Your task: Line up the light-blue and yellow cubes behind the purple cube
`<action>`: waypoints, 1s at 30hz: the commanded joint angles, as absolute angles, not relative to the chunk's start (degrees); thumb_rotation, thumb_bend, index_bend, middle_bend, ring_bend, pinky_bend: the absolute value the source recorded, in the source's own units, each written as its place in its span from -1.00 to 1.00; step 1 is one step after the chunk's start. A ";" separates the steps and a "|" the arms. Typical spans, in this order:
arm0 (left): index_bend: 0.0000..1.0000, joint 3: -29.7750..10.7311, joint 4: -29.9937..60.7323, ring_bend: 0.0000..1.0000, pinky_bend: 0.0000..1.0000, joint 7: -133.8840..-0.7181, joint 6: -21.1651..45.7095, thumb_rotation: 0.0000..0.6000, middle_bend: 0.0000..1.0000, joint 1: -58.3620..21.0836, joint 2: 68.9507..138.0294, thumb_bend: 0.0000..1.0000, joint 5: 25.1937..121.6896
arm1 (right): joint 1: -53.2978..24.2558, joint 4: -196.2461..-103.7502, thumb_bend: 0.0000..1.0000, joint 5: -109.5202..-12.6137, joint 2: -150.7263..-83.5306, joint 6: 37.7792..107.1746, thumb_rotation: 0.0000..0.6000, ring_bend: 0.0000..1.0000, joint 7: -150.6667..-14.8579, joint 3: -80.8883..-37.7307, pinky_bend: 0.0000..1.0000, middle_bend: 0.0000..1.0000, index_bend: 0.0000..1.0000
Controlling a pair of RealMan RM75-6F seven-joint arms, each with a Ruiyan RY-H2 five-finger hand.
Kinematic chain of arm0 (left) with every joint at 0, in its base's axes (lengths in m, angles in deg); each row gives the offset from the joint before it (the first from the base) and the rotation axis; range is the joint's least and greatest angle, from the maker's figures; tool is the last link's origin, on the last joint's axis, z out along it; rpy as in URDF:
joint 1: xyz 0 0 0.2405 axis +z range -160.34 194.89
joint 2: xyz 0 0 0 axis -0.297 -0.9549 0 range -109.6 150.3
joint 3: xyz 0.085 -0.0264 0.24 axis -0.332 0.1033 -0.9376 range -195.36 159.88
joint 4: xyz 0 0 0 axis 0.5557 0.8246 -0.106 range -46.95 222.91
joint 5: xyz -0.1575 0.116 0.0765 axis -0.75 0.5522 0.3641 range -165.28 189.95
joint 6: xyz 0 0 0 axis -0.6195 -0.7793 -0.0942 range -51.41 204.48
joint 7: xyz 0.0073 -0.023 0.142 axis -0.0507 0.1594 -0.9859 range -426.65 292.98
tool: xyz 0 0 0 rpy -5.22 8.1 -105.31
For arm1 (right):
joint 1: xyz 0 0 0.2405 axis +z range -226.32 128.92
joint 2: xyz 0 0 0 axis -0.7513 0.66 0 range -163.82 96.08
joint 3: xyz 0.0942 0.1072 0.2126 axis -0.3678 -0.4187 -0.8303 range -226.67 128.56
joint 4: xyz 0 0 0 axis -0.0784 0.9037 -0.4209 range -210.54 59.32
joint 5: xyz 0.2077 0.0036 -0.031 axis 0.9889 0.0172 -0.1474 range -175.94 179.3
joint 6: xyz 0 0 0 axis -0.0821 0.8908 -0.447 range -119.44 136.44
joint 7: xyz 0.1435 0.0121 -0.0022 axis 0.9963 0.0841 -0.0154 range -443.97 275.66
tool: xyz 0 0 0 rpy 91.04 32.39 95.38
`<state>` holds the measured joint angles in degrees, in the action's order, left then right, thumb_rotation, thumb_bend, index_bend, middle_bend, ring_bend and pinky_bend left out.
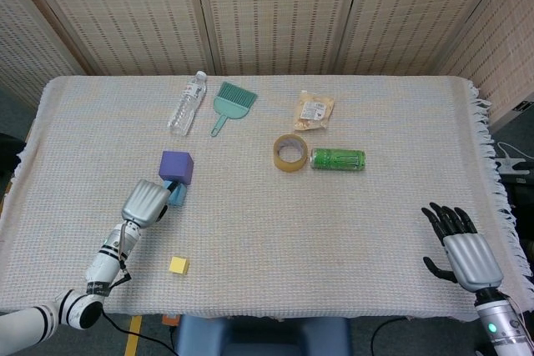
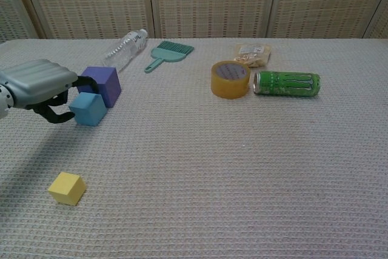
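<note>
Chest view shows the left hand [image 2: 37, 84] curled beside the light-blue cube [image 2: 88, 108], apparently not gripping it; that cube touches the purple cube [image 2: 101, 85] near the tabletop's [image 2: 242, 168] left edge. Yellow cube [image 2: 66, 187] sits nearer the front-left corner. Right hand [image 1: 463, 249] rests spread, holding nothing.

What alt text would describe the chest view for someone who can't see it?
The robot's left hand curls beside a light-blue cube that sits against a purple cube on a woven tablecloth. A yellow cube lies apart, nearer the camera.
</note>
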<state>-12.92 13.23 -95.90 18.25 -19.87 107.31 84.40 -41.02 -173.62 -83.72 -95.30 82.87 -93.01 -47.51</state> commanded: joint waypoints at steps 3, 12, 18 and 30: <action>-0.24 -15.02 8.22 1.00 1.00 -95.74 14.69 1.00 1.00 -17.17 104.66 -0.19 86.71 | -41.08 -173.84 -0.86 -84.15 -95.18 82.91 0.75 -1.00 -92.94 -47.25 -1.00 -1.00 -1.00; -0.33 -16.83 8.72 1.00 1.00 -97.48 15.99 1.00 1.00 -16.22 105.70 -0.19 86.46 | -41.21 -173.99 -0.86 -84.76 -95.05 83.20 0.75 -1.00 -92.72 -47.01 -1.00 -1.00 -1.00; -0.40 -16.45 10.34 1.00 1.00 -98.36 17.59 1.00 1.00 -16.47 106.55 -0.19 84.85 | -41.27 -173.81 -0.86 -84.51 -94.94 83.39 0.75 -1.00 -92.42 -47.22 -1.00 -1.00 -1.00; -0.51 -16.47 11.02 1.00 1.00 -96.39 18.16 1.00 1.00 -16.43 106.92 -0.18 85.58 | -41.18 -173.74 -0.86 -84.00 -95.25 83.12 0.75 -1.00 -92.98 -47.39 -1.00 -1.00 -1.00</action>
